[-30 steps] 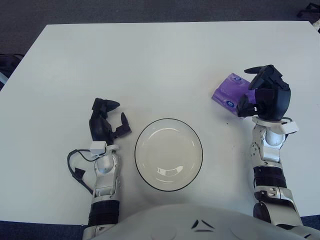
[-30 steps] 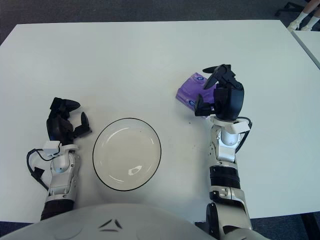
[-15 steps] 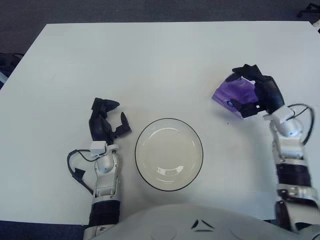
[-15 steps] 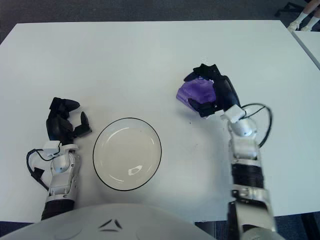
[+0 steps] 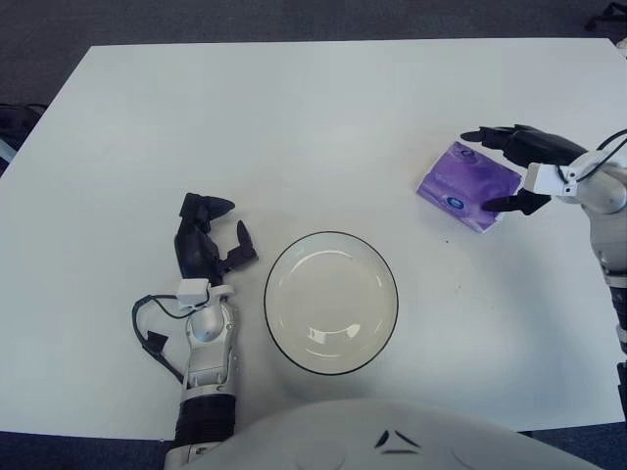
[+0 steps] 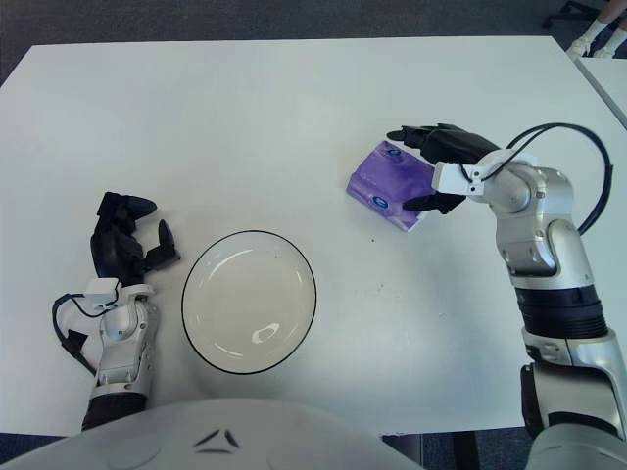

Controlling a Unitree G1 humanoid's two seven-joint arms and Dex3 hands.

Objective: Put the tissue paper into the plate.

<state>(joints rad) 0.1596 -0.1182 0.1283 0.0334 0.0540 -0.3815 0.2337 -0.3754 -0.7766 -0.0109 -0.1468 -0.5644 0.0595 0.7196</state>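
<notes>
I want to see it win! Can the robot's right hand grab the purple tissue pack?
Probably yes. The right hand is already at the purple tissue pack, with open fingers on both sides of its right end and nothing between them.

an office or lab-like room, by the look of it; a large plain white table (image 5: 294, 127) fills the view, and around the table runs dark grey-blue carpet (image 5: 294, 20), the low-pile kind; past the table's far right corner shows the edge of a second white table (image 6: 609, 83) and a black chair base (image 6: 573, 14).
</notes>
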